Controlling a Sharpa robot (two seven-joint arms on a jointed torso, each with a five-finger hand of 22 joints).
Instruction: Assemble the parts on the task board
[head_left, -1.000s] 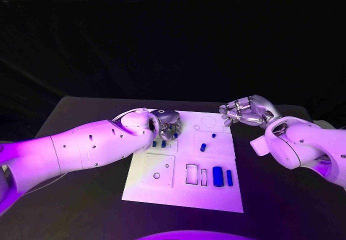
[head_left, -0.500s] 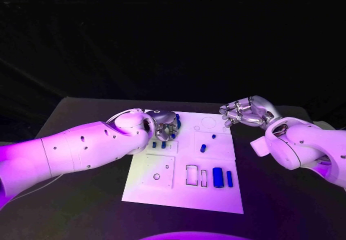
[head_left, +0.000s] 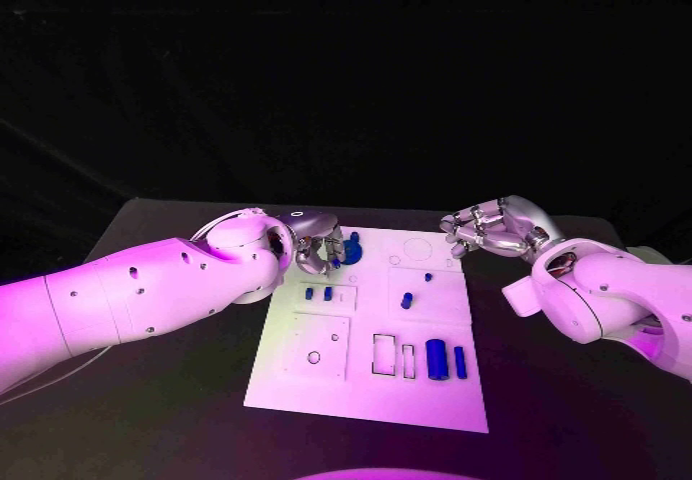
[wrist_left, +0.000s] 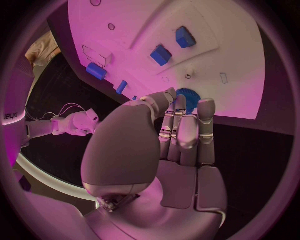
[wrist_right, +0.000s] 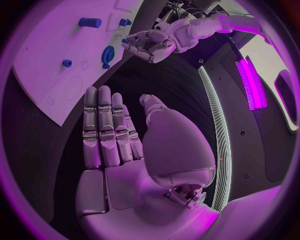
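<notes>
The left hand (head_left: 320, 249) pinches a blue toothed gear (wrist_left: 187, 98) in its fingertips, just above the far left corner of the white board (head_left: 325, 375); most of the gear shows beside the fingers. The right hand (head_left: 488, 228) hovers at the board's far right edge, fingers bent and close together, holding nothing.

White task board (head_left: 325, 385) on a black table (head_left: 159, 420); the parts on the board are blue: a round toothed gear (wrist_left: 187, 98) at the left hand's fingertips, two small blocks (wrist_left: 161, 55), a thick cylinder (head_left: 436, 357) with a thinner bar (head_left: 460, 361) beside it. Both arms are white, the left arm (head_left: 130, 300) dotted with small dark holes. The left hand (wrist_left: 181, 135) and the right hand (head_left: 490, 228) are silver
</notes>
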